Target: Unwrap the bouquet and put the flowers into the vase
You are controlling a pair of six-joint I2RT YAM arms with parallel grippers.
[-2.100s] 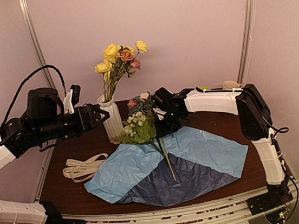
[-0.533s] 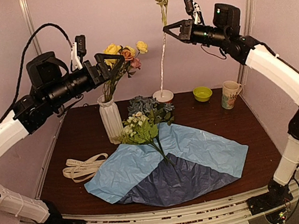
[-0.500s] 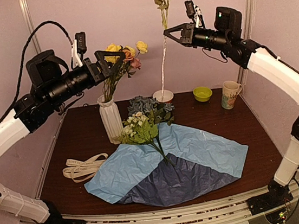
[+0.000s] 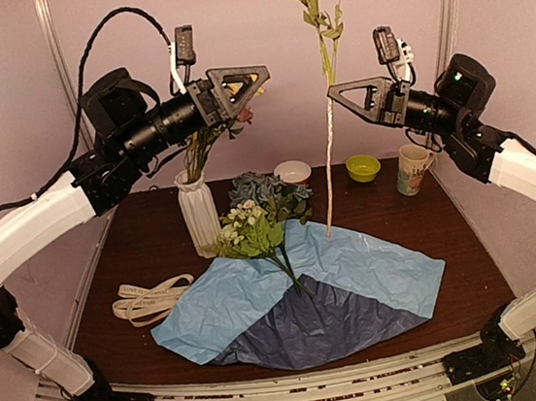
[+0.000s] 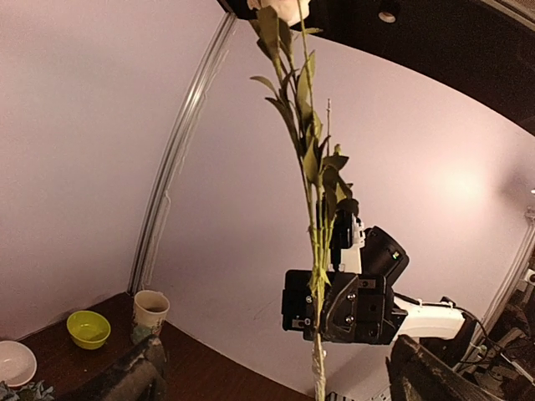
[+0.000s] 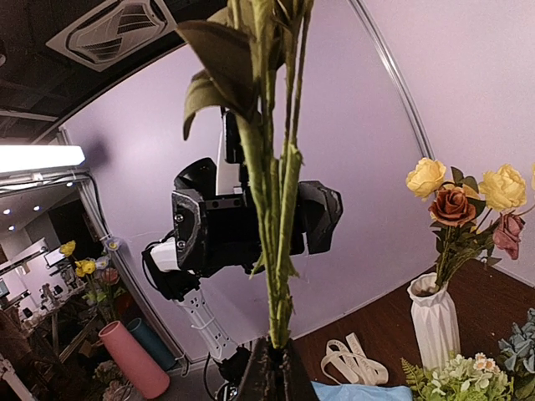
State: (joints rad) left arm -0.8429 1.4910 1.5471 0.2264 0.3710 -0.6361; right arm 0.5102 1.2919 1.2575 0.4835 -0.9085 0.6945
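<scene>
Top external view is showing the brown table (image 4: pixel 131 242) with both arms lifting high over it. From the left side, the left arm (image 4: pixel 37 229) is bending up and reaching toward the middle. The left gripper (image 4: pixel 255 75) is hanging in the air with its fingers spread wide apart and nothing between them. From the other side, the right arm (image 4: pixel 529 173) is reaching in, and the right gripper (image 4: pixel 333 91) is pinching tight on a long stem (image 4: pixel 329 154).

The big blue paper (image 4: pixel 355 268) is lying flat and open on the near part of the table. The long stem is hanging straight down between the two grippers, with its bottom end over the far edge of the paper. A bunch of loose flowers (image 4: pixel 251 224) is lying on the paper, just beside the white vase (image 4: pixel 198 214).

The vase is standing upright at the back left, and yellow and pink blooms (image 6: pixel 456 200) are already sitting in it. The left gripper is getting in the way and hiding some of them from above. A cream ribbon (image 4: pixel 148 298) is lying left of the paper. A mug (image 4: pixel 412 169), a green bowl (image 4: pixel 363 166) and a white bowl (image 4: pixel 292 171) are sitting along the back.
</scene>
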